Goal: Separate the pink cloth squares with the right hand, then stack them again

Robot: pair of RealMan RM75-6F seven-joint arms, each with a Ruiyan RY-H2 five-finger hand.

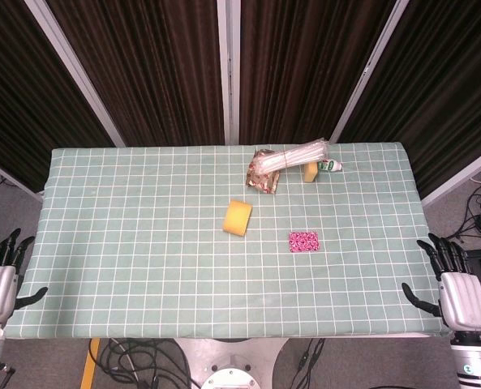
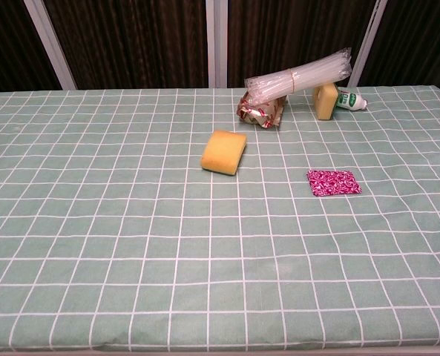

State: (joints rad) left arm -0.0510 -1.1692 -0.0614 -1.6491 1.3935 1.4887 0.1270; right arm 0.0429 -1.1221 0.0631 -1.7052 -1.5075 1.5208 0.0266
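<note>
The pink cloth squares [image 1: 303,241] lie as one flat patterned stack on the green checked tablecloth, right of centre; the chest view shows the same stack [image 2: 334,182]. My right hand [image 1: 452,280] hangs off the table's right edge, fingers spread and holding nothing, well right of the stack. My left hand [image 1: 0,270] sits off the left edge, fingers also apart and empty. Neither hand appears in the chest view.
A yellow sponge [image 1: 238,217] lies near the table's middle. At the back stand a crinkled foil packet [image 1: 264,180], a bundle of clear straws [image 1: 293,156], a second yellow sponge [image 1: 311,171] and a small white bottle [image 1: 332,166].
</note>
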